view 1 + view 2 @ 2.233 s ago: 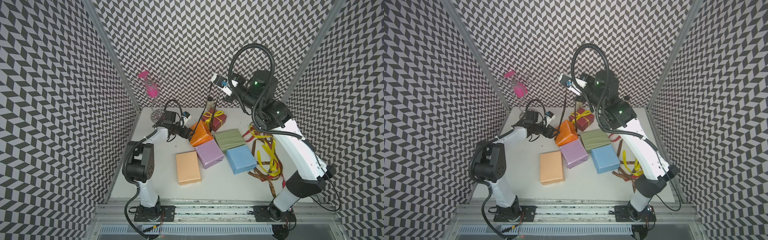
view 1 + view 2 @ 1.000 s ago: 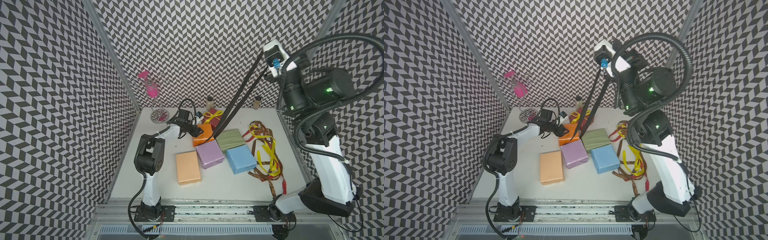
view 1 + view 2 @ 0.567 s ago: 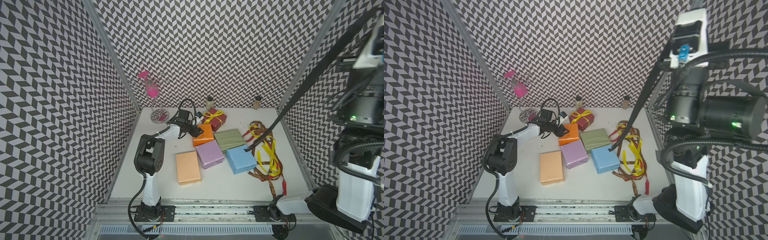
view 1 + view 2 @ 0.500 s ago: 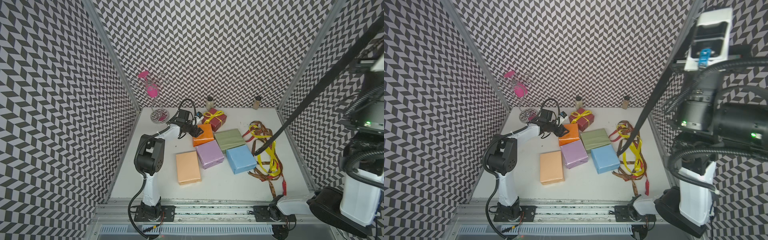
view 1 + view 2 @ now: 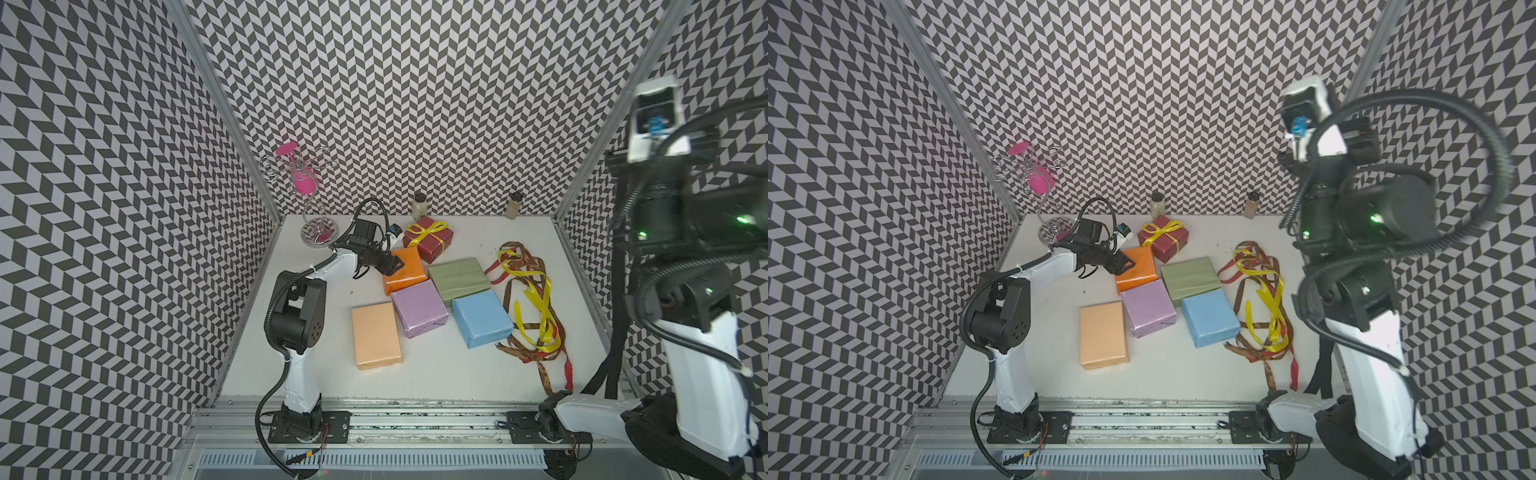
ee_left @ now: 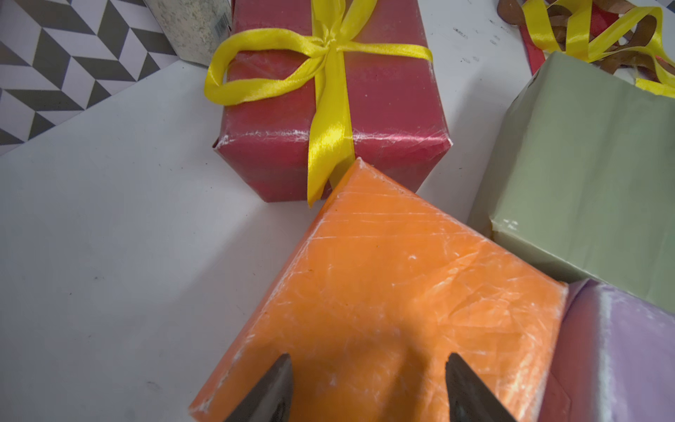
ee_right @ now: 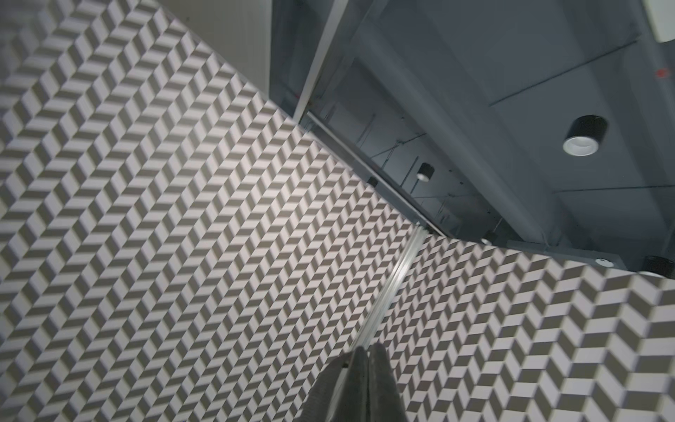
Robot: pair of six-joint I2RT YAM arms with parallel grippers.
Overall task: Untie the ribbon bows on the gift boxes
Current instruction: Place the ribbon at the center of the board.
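- Across the white worktop [image 5: 432,378] six gift boxes lie clustered around the middle.
- At the right edge the right arm [image 5: 706,353] rears high. The right gripper [image 7: 366,350] points up at the patterned wall with its fingers clenched, and the black ribbon [image 5: 614,353] hangs from up there, past the arm, to the worktop's front right corner.
- The left arm [image 5: 299,316] reaches toward the back. The left gripper [image 6: 369,365] hovers over the orange box [image 5: 405,272] with its fingers spread, grasping nothing.
- The peach box [image 5: 376,334], lilac box [image 5: 419,306], light blue box [image 5: 481,317] and sage green box [image 5: 457,276] lie bare and packed close together.
- The loose ribbons [image 5: 528,299], yellow, brown and red, lie tangled to the right of the boxes.
- The dark red box [image 5: 430,245], just behind the orange one, carries a tied yellow bow [image 6: 328,47].
- Two spice jars [image 5: 419,203] stand against the back wall.
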